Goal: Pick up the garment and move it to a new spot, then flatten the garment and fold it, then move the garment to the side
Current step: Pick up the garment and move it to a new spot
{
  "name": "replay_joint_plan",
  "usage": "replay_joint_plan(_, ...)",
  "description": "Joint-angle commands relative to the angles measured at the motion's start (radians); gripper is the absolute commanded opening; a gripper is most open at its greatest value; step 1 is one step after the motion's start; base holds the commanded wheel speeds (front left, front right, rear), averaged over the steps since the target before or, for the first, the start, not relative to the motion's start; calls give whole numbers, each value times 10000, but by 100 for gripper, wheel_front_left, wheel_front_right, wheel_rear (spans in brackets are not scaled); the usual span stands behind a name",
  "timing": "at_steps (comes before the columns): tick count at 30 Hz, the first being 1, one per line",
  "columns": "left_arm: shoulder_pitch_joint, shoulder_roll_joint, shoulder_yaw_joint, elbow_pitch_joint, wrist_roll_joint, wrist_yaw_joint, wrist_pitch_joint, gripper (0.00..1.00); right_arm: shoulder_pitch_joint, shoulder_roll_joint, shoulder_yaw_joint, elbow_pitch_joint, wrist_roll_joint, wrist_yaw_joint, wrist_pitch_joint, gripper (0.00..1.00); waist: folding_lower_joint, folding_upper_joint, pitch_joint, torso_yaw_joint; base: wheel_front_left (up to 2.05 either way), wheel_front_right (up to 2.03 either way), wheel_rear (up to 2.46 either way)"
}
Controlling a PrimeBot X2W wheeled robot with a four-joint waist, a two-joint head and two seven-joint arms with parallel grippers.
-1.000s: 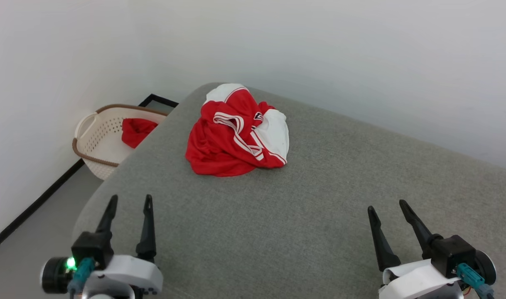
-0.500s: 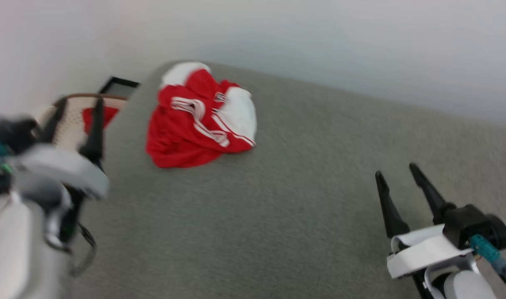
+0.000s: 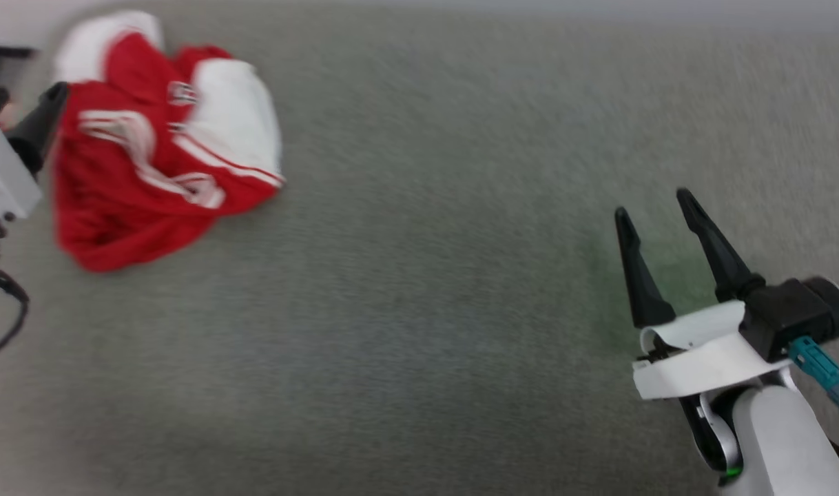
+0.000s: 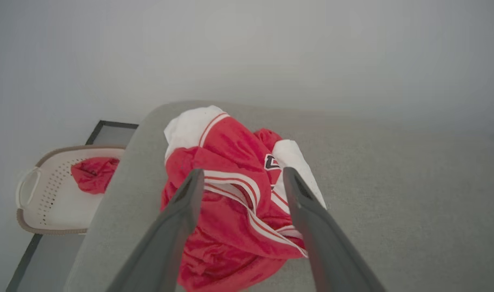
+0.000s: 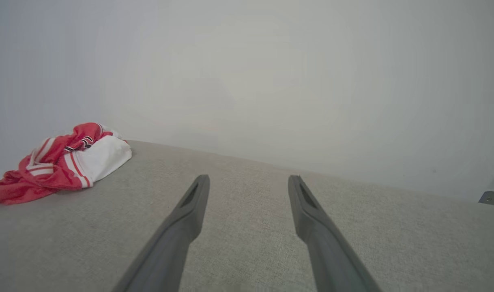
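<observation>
Crumpled red-and-white garment [image 4: 230,227] on grey fabric surface [image 3: 426,310], left hand [image 4: 242,172] wide open, empty, near it, right hand [image 3: 651,201] wide open, empty, well apart

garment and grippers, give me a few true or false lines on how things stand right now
1. The garment lies crumpled on the grey cushion. True.
2. The left gripper is shut on the garment. False: its jaws stand open, framing the garment in the left wrist view, with nothing clamped between them.
3. The right gripper is open over bare cushion, well apart from the garment. True.
4. The basket beside the cushion holds nothing. False: a red cloth lies in it.
</observation>
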Motion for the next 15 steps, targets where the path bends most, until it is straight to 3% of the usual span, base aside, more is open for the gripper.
replay_joint_plan(1,-245,91,5,163,-176,123,429,100,-280,12,111,-57,54,1,-70,100,0,0,1928,-1769,0,0,0)
replay_joint_plan(8,-870,588,-83,1045,-530,858,2746,100,-751,-18,362,-217,172,-1,-167,100,0,0,2941,-2446,0,0,0)
replay_joint_plan(15,-887,591,-292,1656,-479,1259,3515,100,-864,-33,389,-449,230,-1,-121,100,0,0,3225,-2581,0,0,0)
